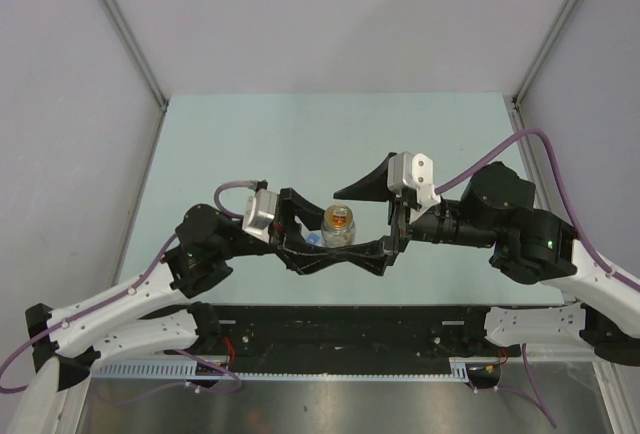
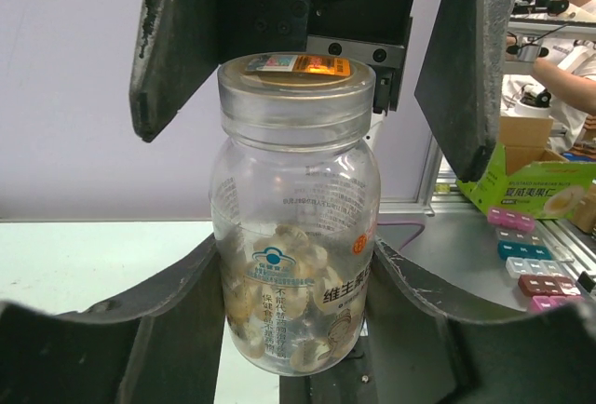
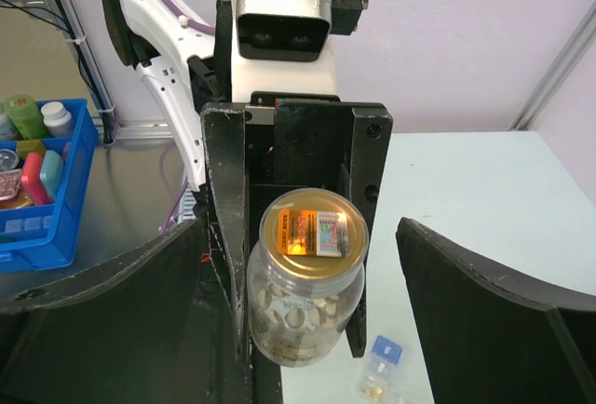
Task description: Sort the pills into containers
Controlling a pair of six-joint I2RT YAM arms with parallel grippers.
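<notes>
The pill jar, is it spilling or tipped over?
No, nothing stands out. The jar sits upright in the left hand, lid on, pills inside. The right hand is open around its top. No loose pills show on the table.

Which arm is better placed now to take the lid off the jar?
Right, probably. The left gripper grips the jar by its body, so it is busy. The right gripper is open, with its jaws on either side of the lid.

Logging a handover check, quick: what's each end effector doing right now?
Left end effector: closed on the jar.
Right end effector: open, straddling the jar without gripping it.
</notes>
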